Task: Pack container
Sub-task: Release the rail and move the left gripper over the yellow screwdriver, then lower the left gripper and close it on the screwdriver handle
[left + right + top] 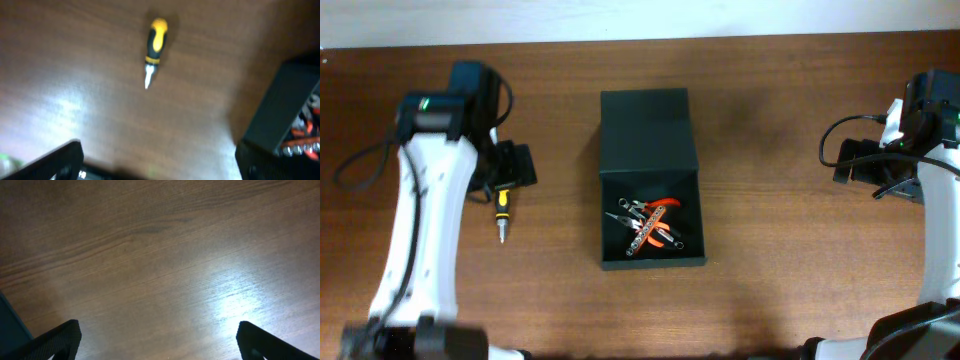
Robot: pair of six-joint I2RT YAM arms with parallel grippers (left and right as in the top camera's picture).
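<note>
Matte dark container point(650, 180) sits mid-table point(770, 280), flap folded open on the far side, orange-handled pliers point(655, 215) jumbled inside. Left wrist view's blurry: stubby yellow-black screwdriver point(154, 50) lies apart from the box, and the left gripper point(159, 146) is spread wide and empty. Right wrist view is just glossy wood grain. The right gripper point(159, 325) is wide and empty too, fingers cut off at the frame.

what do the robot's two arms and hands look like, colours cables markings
The left arm and right arm have white shells with black joint housings. A black cable loops beside the left arm, and another runs by the right. A small green light glows on the left arm's upper housing. The left hand and right hand are black, with blocky dark fingers.
</note>
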